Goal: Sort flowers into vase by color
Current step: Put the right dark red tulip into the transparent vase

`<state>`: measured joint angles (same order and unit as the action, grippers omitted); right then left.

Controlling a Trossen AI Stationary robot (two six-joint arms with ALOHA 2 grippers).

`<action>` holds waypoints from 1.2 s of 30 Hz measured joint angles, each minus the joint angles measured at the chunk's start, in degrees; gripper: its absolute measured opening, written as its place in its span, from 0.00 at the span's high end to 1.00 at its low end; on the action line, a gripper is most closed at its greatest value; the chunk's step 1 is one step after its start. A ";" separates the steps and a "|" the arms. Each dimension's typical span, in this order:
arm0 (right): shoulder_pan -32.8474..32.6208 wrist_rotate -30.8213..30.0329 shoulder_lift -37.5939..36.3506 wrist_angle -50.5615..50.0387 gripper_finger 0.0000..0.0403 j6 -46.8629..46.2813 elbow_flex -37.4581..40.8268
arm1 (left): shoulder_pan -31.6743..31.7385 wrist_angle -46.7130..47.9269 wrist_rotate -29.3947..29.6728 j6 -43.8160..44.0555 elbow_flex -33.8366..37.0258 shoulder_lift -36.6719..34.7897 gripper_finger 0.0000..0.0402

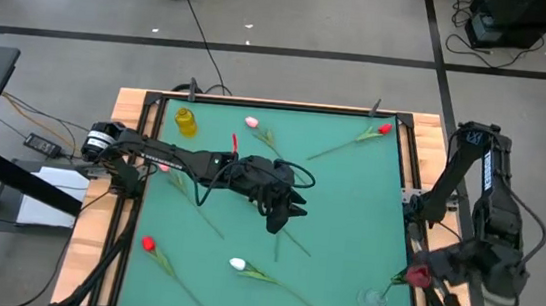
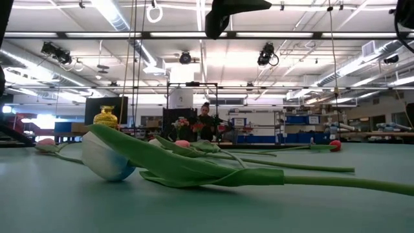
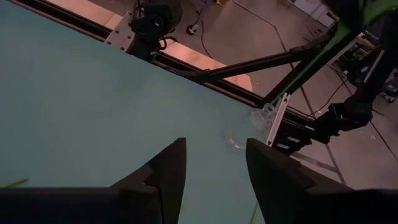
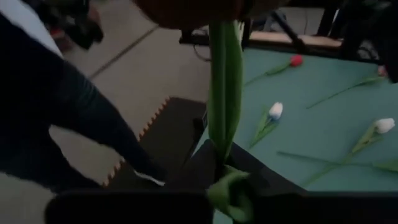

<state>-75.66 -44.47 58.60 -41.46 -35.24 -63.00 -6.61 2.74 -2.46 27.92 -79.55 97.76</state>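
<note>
The right gripper [image 1: 420, 278] was closed on a dark red tulip [image 1: 416, 276], just beside the glass vase [image 1: 372, 299] to deliver it, while the left gripper [image 1: 282, 214] hovered half open, empty, above the counter [image 1: 348, 210].

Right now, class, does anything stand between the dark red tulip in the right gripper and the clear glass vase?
Nothing visible does. The right gripper holds the dark red tulip just beside the clear glass vase; the stem is already at the vase's mouth. The left gripper hangs open mid-table, well away.
</note>
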 joint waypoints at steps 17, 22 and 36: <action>0.44 10.85 4.22 -2.21 0.56 -22.17 0.00 | 1.10 0.00 0.24 -2.48 0.00 0.00 0.57; 0.42 11.02 1.06 1.60 0.54 -23.15 0.00 | -0.09 0.00 0.22 -1.81 0.00 0.00 0.57; 0.39 6.19 -4.99 7.03 0.54 -20.35 0.00 | 1.04 2.85 5.80 4.69 0.00 0.00 0.57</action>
<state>-75.26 -38.28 53.61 -34.43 -55.59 -63.00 -5.58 5.60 3.34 32.61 -79.55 97.76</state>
